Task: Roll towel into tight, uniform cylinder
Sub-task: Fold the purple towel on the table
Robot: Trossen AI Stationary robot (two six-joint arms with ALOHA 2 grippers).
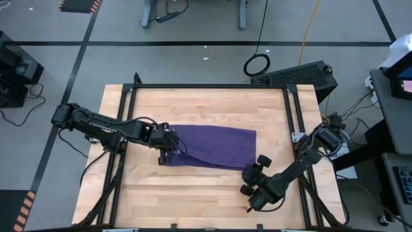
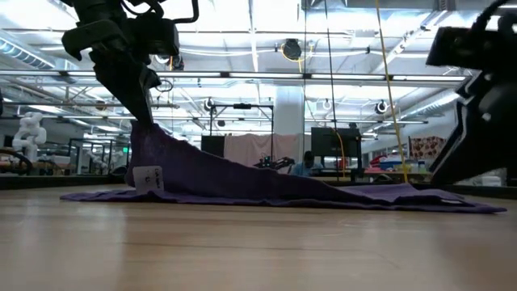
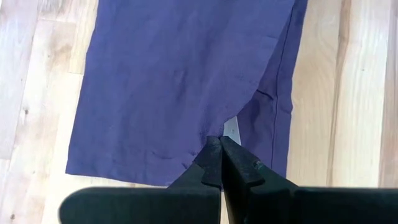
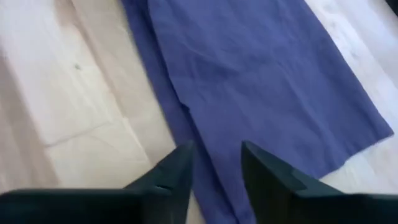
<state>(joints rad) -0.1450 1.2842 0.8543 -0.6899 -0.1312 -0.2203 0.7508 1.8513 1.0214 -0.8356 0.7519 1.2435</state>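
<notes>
The purple towel (image 1: 215,145) lies lengthwise across the middle of the wooden table. Its left end is raised and the rest lies flat on the wood. My left gripper (image 1: 170,147) is shut on that raised end, next to the small white tag (image 2: 148,178). My right gripper (image 1: 250,169) stands open at the towel's near right corner. In the right wrist view its fingers (image 4: 180,171) straddle a narrow strip of the cloth's edge (image 4: 208,155); I cannot tell whether they touch it. My left gripper pinches the towel's left edge (image 3: 208,134) between its two fingertips, close to the white tag (image 3: 231,129). The fingers come from above, slanting toward the table's right. That end is lifted off the wood, and the cloth slopes down from it to the flat part (image 2: 363,192).
Black frame rails (image 1: 212,86) run along the table's far edge and down both sides. Bare wood (image 1: 193,200) lies between the towel and the near edge. A black case (image 1: 302,74) sits on the floor beyond the far right corner.
</notes>
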